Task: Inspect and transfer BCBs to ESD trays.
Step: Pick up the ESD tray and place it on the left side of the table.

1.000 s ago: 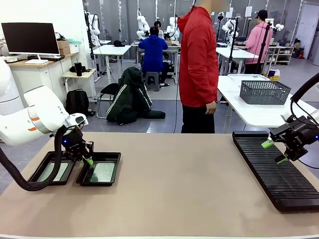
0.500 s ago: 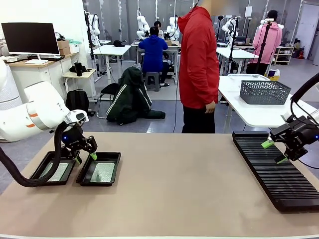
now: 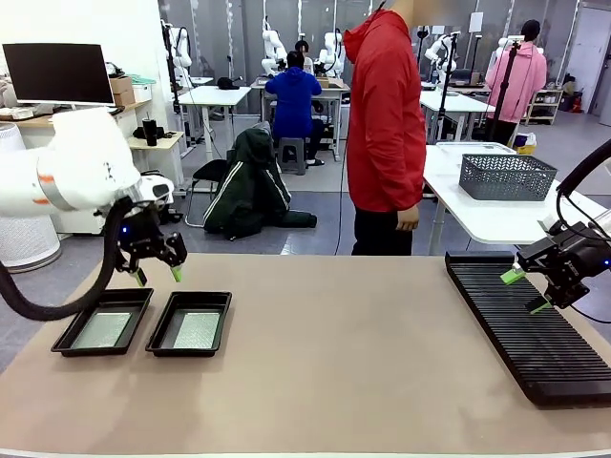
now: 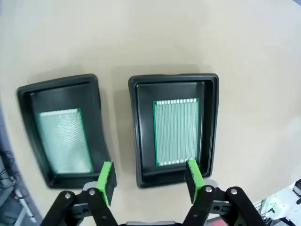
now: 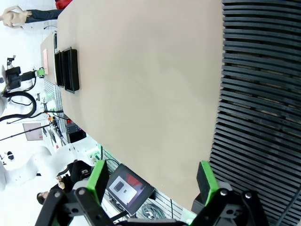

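Note:
Two black ESD trays sit side by side at the table's left, the left tray [image 3: 65, 336] and the right tray [image 3: 221, 303]. Each holds one pale grey-green BCB lying flat, one board [image 3: 101, 329] in the left and another [image 3: 197, 330] in the right. My left gripper [image 3: 158, 275] hangs open and empty above them. The left wrist view looks straight down on the left tray [image 4: 23, 94] with its BCB [image 4: 64, 140], the right tray [image 4: 174, 77] with its BCB [image 4: 176, 132], and the left gripper [image 4: 150, 176]. My right gripper [image 3: 526, 291] stands open and empty over the rack; it shows as [image 5: 153, 179] in its own wrist view.
A long black ribbed rack [image 3: 535, 324] lies along the table's right side, also seen as the rack [image 5: 258, 94]. A person in a red jacket [image 3: 387, 124] stands at the far edge. A grey mesh basket [image 3: 506, 176] sits on a white table behind.
My left gripper has opened, risen out of the right tray and drifted slightly left, leaving the board lying there. The right arm has not moved.

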